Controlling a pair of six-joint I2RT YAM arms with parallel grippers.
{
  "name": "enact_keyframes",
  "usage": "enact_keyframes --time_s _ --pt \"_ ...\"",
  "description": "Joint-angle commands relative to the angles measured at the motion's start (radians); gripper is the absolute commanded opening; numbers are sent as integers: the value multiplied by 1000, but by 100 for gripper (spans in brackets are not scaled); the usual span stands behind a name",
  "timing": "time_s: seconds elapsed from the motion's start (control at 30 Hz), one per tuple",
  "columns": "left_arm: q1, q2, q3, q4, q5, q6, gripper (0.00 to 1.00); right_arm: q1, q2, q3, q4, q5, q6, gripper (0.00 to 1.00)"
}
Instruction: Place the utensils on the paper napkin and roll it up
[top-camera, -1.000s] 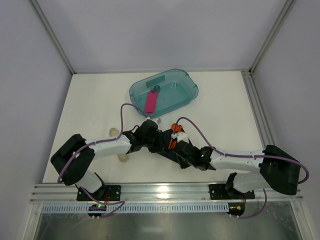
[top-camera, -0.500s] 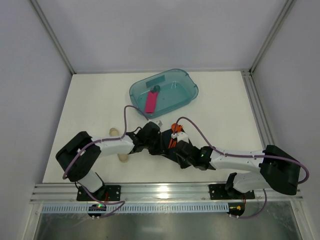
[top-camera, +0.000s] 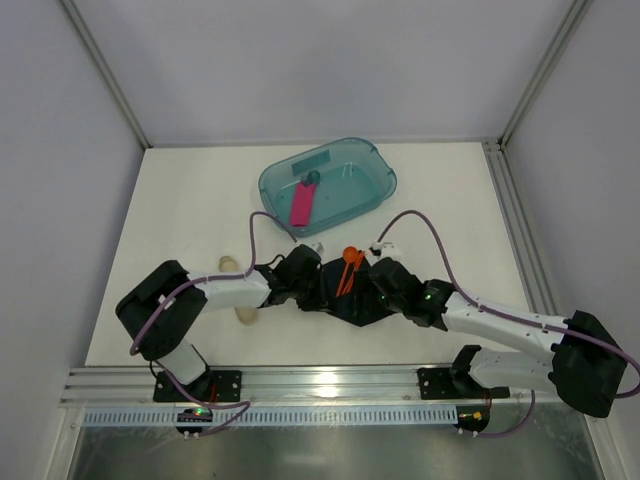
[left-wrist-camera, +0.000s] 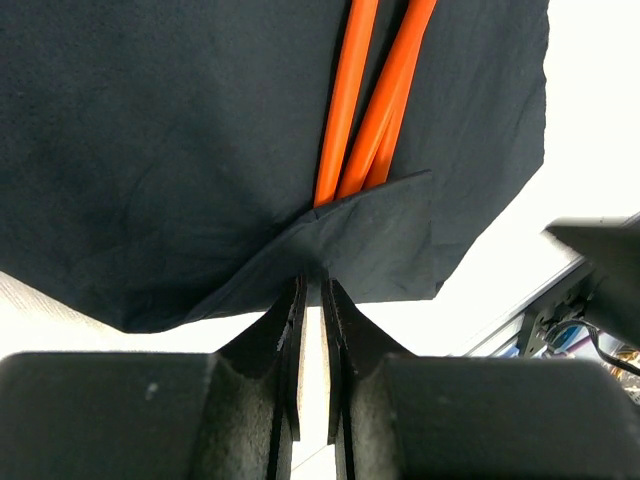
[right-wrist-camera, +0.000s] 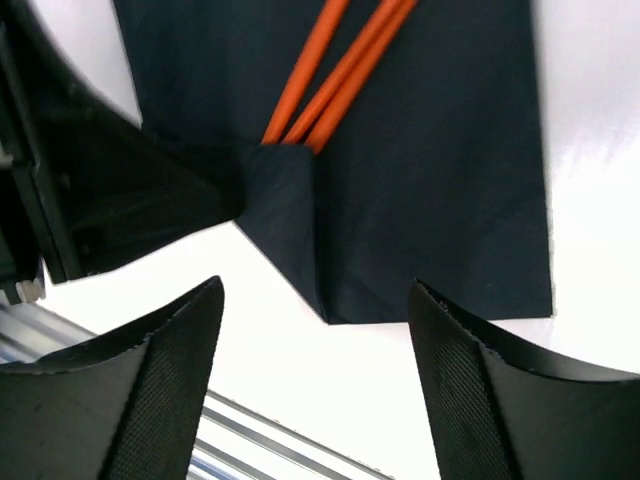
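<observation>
White table (top-camera: 180, 200), grey walls all round; at the far side, a teal tub (top-camera: 375, 175) with a pink bar (top-camera: 301, 204) inside. Way over left, a beige tube (top-camera: 228, 264) beside the arm. Next, left gripper (left-wrist-camera: 312, 290): clamped tight on a folded-over corner of the black napkin (left-wrist-camera: 150, 150), flap covering the handle ends of the orange cutlery (left-wrist-camera: 375, 110). Cutlery side by side on the napkin, mid-table towards the near edge. Right gripper (right-wrist-camera: 315, 290): spread wide, holding nothing, hovering over the napkin's right part.

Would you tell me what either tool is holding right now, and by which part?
The left tool pinches the paper napkin by its folded-over corner, which covers the utensils' ends. The right tool is open, holding nothing.
</observation>
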Motion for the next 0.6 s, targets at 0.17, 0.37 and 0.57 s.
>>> enact_keyframes --time_s 0.17,0.37,0.57 --pt "-4 1 15 34 -18 11 15 -159 -98 -122 -23 34 250 89" --pt "-6 0 7 63 -17 5 15 -186 -84 -132 -70 115 305 90" --pt "-6 7 7 72 -14 -1 15 -187 -34 -119 -74 163 294 90"
